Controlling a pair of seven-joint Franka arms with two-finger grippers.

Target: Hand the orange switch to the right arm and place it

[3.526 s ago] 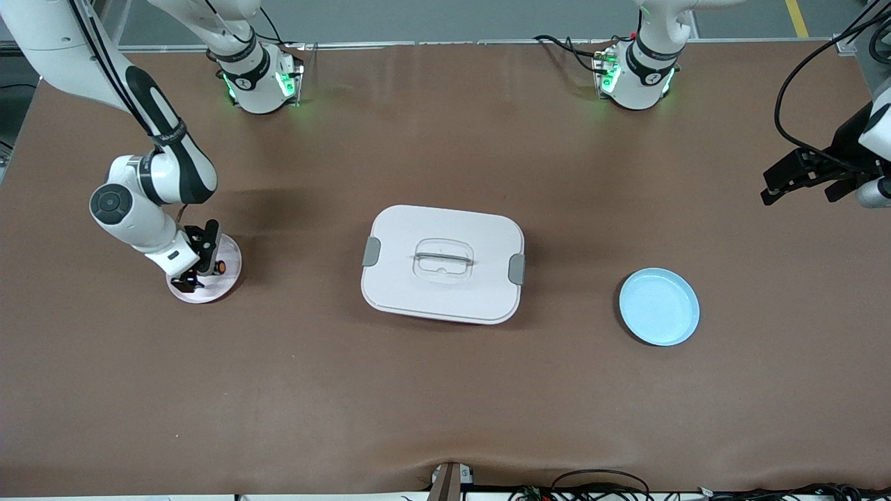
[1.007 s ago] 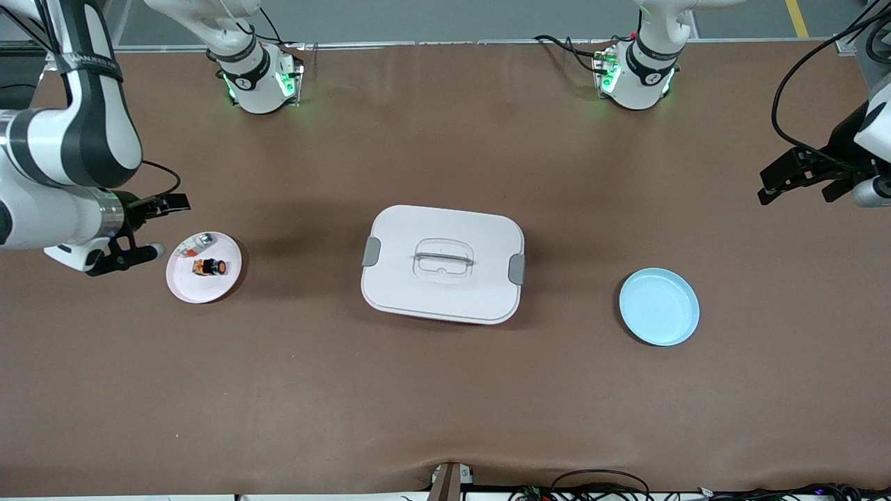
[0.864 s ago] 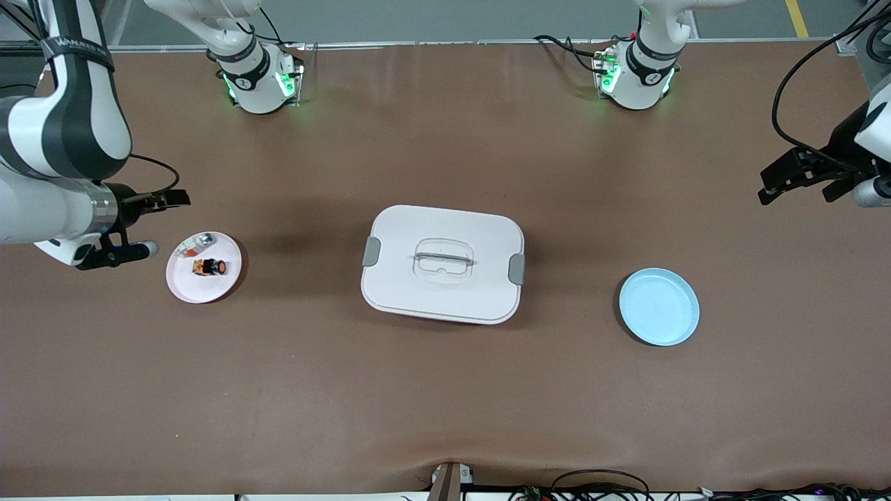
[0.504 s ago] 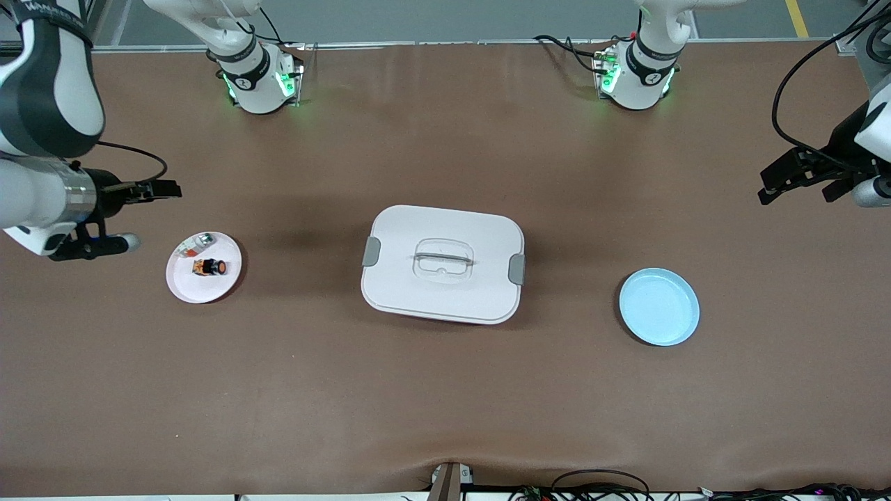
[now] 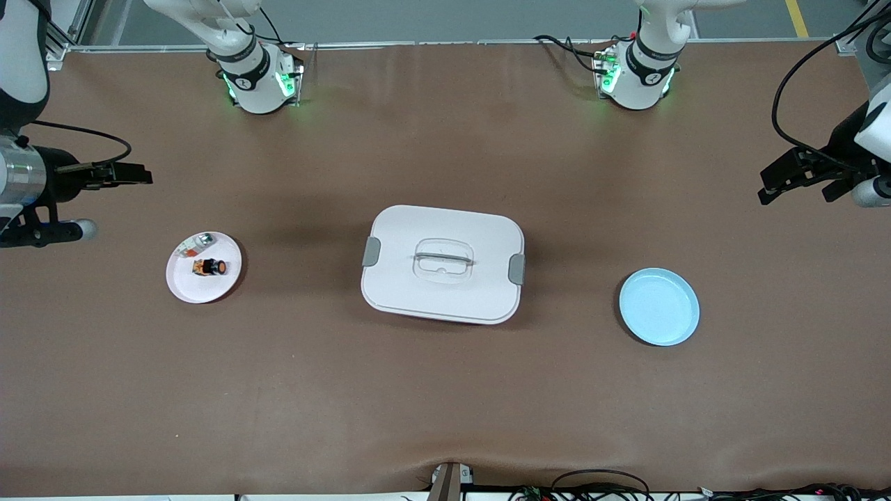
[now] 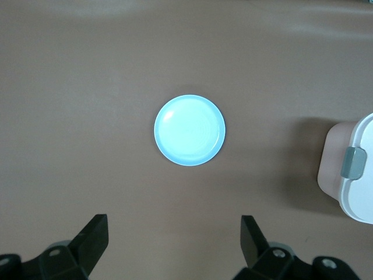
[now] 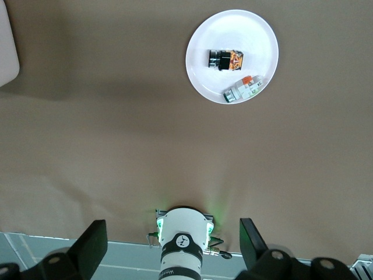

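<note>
The orange switch (image 5: 209, 266) lies on a small pale plate (image 5: 188, 289) toward the right arm's end of the table. It is black with an orange end. In the right wrist view the switch (image 7: 226, 59) lies free on the same plate (image 7: 201, 35). My right gripper (image 5: 136, 174) is open and empty, raised over the table's edge at the right arm's end; its own view (image 7: 173, 239) shows it well apart from the plate. My left gripper (image 5: 797, 189) is open and empty, waiting over the left arm's end (image 6: 173, 230).
A small silver, red and white item (image 5: 195, 243) lies on the pale plate beside the switch (image 7: 243, 89). A white lidded box (image 5: 443, 264) sits mid-table. A light blue plate (image 5: 659, 307) stands empty toward the left arm's end and shows in the left wrist view (image 6: 189, 130).
My right gripper was down at the pale plate with the switch; it has let go, risen and drawn away toward the table's end. The switch stays on the plate. The left arm has not moved.
</note>
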